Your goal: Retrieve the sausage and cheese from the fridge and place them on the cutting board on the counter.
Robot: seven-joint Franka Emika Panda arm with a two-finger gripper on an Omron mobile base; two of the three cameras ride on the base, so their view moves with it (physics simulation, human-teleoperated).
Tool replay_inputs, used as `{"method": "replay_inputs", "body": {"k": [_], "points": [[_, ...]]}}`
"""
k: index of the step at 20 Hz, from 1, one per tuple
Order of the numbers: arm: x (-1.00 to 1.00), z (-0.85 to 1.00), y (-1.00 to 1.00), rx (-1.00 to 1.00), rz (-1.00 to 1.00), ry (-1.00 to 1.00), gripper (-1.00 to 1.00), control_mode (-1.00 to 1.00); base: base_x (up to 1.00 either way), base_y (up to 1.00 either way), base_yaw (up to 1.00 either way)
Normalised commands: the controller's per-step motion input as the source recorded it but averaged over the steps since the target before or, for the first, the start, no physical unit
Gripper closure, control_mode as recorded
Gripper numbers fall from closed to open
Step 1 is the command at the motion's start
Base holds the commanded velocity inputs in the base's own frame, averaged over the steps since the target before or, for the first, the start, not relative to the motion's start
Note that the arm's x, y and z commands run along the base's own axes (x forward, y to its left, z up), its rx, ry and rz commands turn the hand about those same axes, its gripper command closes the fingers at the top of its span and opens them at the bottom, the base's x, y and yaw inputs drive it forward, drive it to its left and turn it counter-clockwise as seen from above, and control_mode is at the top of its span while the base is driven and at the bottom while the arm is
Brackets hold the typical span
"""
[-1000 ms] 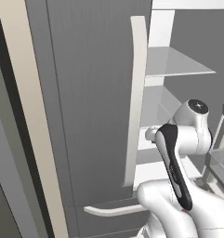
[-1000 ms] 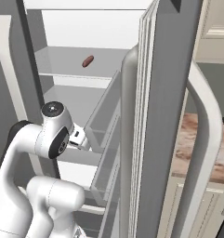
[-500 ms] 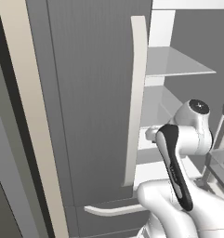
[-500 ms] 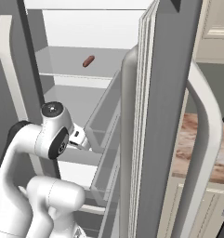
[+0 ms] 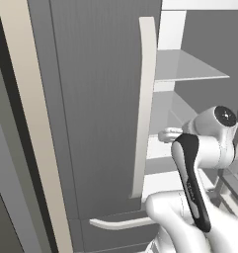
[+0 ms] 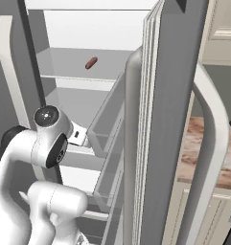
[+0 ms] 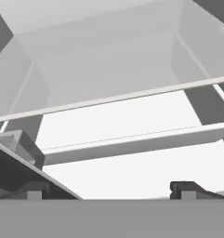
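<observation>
Right base view: white arm's two-finger gripper reaches into the open dark grey fridge at a lower pale shelf; short reddish-brown sausage lies above, rightward, long axis diagonal. Hand view: fingertips spread, empty.

a kitchen: open fridge, stone counter over cream cabinets.

pale fridge shelf, sausage on it
</observation>
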Motion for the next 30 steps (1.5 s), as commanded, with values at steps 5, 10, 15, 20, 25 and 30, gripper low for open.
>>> {"method": "replay_inputs", "body": {"k": [5,10,15,20,25,30], "points": [[0.21,0.6,-0.04,-0.01,0.0,-0.03,-1.0,-1.0,0.0,0.0,0.0],[0.19,0.82,-0.15,0.0,0.03,0.0,-1.0,-1.0,0.0,0.0,0.0],[0.1,0.73,-0.26,0.0,0.04,-0.04,-1.0,-1.0,0.0,0.0,0.0],[0.23,0.53,-0.02,-0.04,0.01,-0.17,-1.0,-1.0,0.0,0.0,0.0],[0.28,0.46,0.0,0.0,0.0,-0.01,-1.0,-1.0,0.0,0.0,0.0],[0.26,0.17,-0.01,0.0,0.0,-0.16,-1.0,-1.0,0.0,0.0,0.0]]}}
